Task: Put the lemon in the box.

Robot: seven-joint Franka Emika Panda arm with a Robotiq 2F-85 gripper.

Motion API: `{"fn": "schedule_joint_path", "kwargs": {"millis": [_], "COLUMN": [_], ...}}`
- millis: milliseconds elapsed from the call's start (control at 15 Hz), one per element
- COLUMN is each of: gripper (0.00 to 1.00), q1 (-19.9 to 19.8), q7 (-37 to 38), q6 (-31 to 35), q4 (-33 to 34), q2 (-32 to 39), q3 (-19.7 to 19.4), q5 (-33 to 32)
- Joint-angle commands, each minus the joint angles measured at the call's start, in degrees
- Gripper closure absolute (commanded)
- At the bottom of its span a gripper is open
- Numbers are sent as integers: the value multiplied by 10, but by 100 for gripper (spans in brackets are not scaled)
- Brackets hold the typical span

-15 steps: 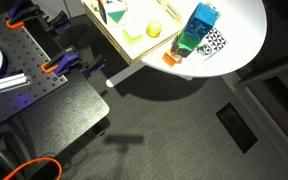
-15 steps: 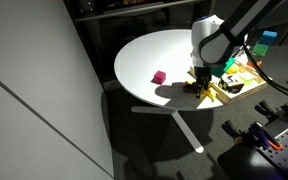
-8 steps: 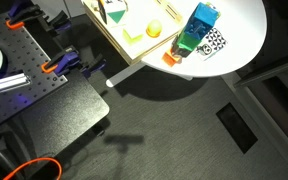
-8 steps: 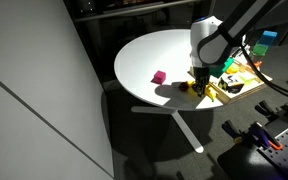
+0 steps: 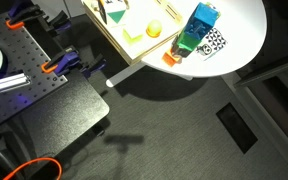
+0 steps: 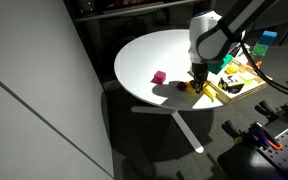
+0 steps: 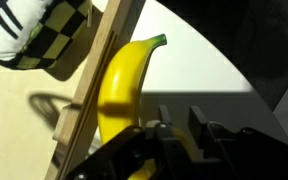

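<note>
I see my white arm [image 6: 206, 35] reaching down with its gripper [image 6: 197, 82] low over the round white table [image 6: 144, 55], right by the edge of the wooden box [image 6: 232, 88], while a small pink block [image 6: 158, 77] sits apart on the table.

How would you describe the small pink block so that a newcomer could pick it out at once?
Find the round white table. The box and the pincer crowd one edge, while the pink block sits alone on the bare top away from them. It is the only pink thing there, small and touching nothing.
</note>
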Motion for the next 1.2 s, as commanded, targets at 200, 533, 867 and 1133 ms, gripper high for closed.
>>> {"fn": "schedule_joint_path", "kwargs": {"millis": [200, 533, 867, 1133], "gripper": [19, 0, 0, 0], "q1": [-1, 2, 3, 3], "q7": [11, 17, 16, 17], "q6": [-27, -20, -17, -19], "q4": [19, 33, 37, 33], "q2": [-16, -5, 5, 12], "q3": [1, -8, -7, -2], "q5": [0, -10, -7, -1]}}
